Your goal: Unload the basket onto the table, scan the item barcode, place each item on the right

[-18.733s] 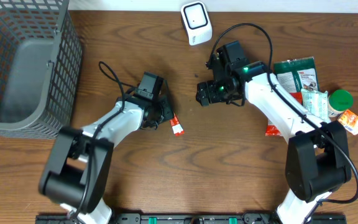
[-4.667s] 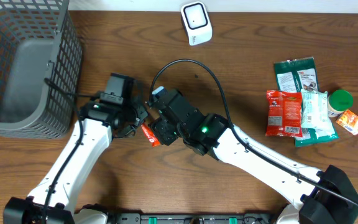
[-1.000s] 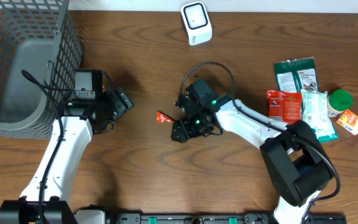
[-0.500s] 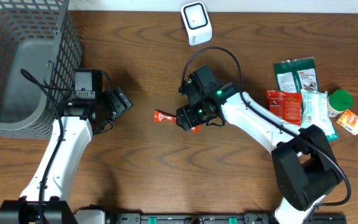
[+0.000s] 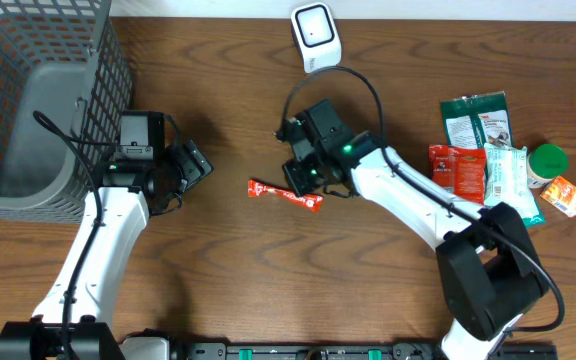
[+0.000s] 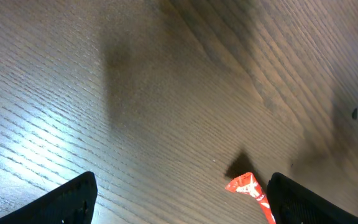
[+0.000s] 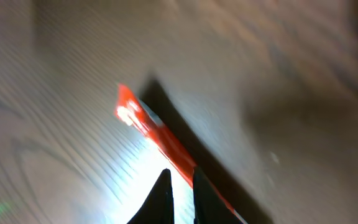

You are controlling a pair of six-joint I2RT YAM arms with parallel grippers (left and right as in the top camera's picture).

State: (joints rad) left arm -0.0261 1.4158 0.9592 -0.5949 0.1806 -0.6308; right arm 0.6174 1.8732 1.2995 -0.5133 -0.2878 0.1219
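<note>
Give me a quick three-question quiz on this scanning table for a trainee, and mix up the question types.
1. True or false: the left gripper is shut on the red packet.
2. Multiple choice: where is the white scanner? A, at the far edge of the table, beyond the right gripper; B, under the left gripper; C, touching the red packet.
3. Fill in: the wire basket sits on the robot's ____ side.

Key: 1 false, its jaws are wide open and the packet lies apart from it; 2 A; 3 left.
</note>
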